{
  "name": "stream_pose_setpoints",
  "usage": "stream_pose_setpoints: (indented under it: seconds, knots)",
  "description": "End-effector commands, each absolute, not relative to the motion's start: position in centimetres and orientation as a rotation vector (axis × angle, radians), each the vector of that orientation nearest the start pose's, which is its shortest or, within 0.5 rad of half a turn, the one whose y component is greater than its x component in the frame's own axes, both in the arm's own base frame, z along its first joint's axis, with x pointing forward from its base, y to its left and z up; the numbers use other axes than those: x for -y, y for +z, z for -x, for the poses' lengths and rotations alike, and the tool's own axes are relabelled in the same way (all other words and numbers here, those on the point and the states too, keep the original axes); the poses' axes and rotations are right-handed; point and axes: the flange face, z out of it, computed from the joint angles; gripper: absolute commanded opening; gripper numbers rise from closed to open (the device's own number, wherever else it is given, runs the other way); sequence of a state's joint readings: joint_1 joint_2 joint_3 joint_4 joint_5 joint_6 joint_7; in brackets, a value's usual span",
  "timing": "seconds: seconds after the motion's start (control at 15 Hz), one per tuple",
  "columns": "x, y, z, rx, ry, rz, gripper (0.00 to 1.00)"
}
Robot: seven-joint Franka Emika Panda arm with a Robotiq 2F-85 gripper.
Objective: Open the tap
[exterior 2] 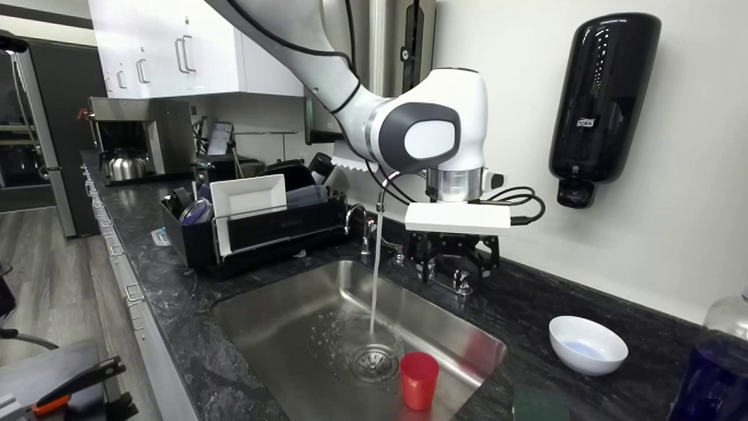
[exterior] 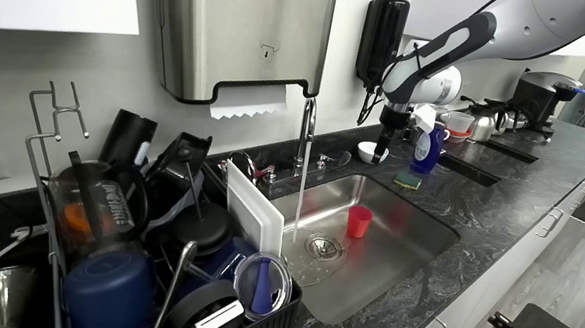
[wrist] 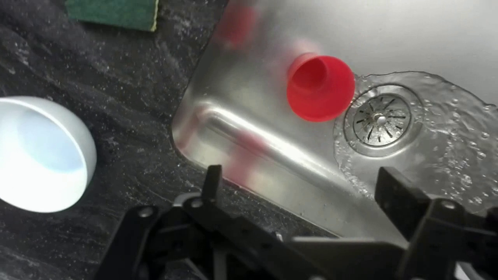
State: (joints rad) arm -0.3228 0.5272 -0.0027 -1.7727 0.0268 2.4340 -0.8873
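Water (exterior: 301,195) already ran from the tap (exterior: 301,144) at the wall-side edge of the counter (exterior: 497,216) and the jaws stood apart, so a slow, straight lift clear of the tap handles (exterior: 322,162) probably served best.

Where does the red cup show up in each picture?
In an exterior view: red cup below and right of centre.
In an exterior view: red cup near the bottom, slightly right of centre.
Wrist view: red cup above and right of centre.
Shared landmark: the drain, close by it in all three.
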Motion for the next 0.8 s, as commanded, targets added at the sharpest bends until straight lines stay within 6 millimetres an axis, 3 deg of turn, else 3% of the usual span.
stream_pose_setpoints:
  seconds: [0.0,0.33,0.73]
  knots:
    - [20.7,28.4,-60.4,0.714,-0.207,3.107,1.0]
    - [19.2,29.1,-55.7,0.576,-0.208,3.103,1.0]
    - [17.3,30.8,-48.9,0.543,-0.201,3.098,1.0]
